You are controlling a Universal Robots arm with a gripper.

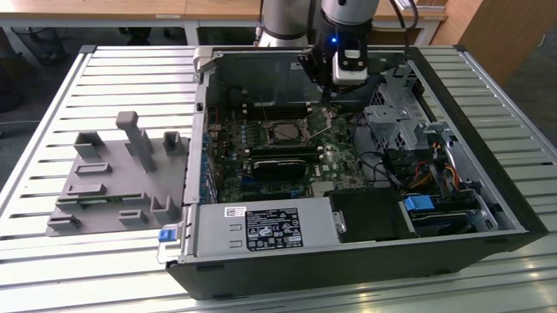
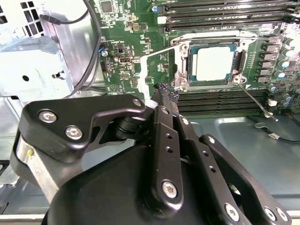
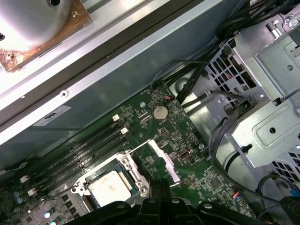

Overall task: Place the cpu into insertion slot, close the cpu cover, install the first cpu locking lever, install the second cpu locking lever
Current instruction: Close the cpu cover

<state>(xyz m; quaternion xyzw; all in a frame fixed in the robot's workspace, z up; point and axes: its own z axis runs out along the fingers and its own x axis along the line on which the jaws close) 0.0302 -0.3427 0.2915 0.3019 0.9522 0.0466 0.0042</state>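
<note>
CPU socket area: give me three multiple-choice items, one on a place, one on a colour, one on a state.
1. Where is the cpu?
A) in the insertion slot
B) on the slatted table
C) on the power supply
2. What colour is the motherboard?
A) red
B) green
C) black
3. How is the cpu cover?
A) shut flat over the cpu
B) taken out of the case
C) swung open, clear of the cpu
Key: 1 A, its silver face sits inside the metal rim; 2 B, the board around the socket is green; 3 C, the frame stands beside the bare cpu.
</note>
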